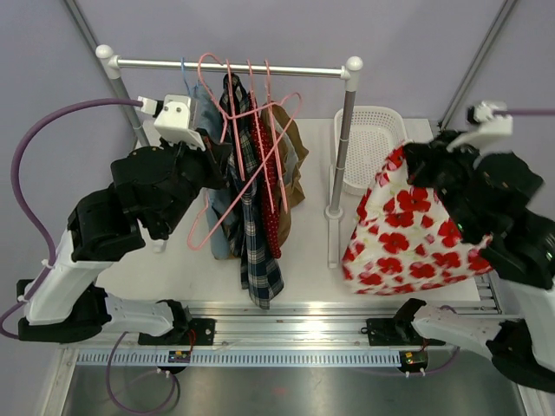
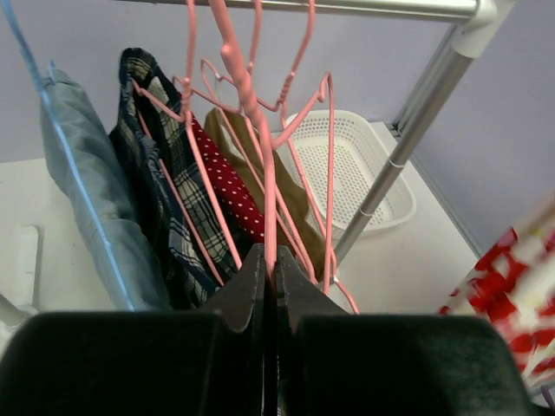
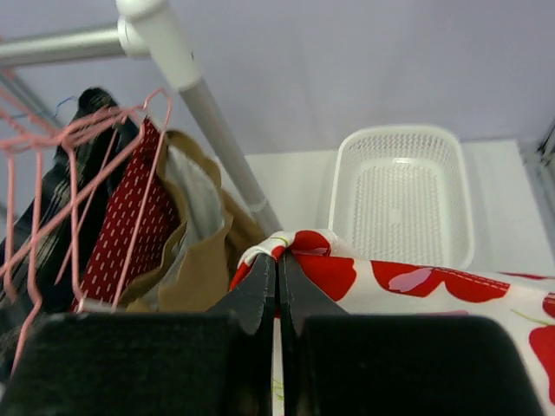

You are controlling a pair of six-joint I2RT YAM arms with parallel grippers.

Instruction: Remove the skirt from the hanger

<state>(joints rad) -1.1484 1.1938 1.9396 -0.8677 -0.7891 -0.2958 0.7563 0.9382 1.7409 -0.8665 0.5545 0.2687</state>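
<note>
Skirt (image 1: pixel 408 234), white with red flowers, hangs off the rail, edge pinched tight in right gripper (image 3: pixel 277 263). Left gripper (image 2: pixel 270 258) clamped on pink hanger (image 2: pixel 268 191).

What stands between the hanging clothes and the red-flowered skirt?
Only the rack's right post stands between the hanging clothes and the skirt, on otherwise bare table, seen in the top external view.

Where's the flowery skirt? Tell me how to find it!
Find the metal clothes rail at the back of the table. Just right of its right-hand post, in front of the white basket, a skirt hangs in the shut jaws of the right gripper. It is the only white cloth with big red flowers, and the only garment off the rail.
</note>
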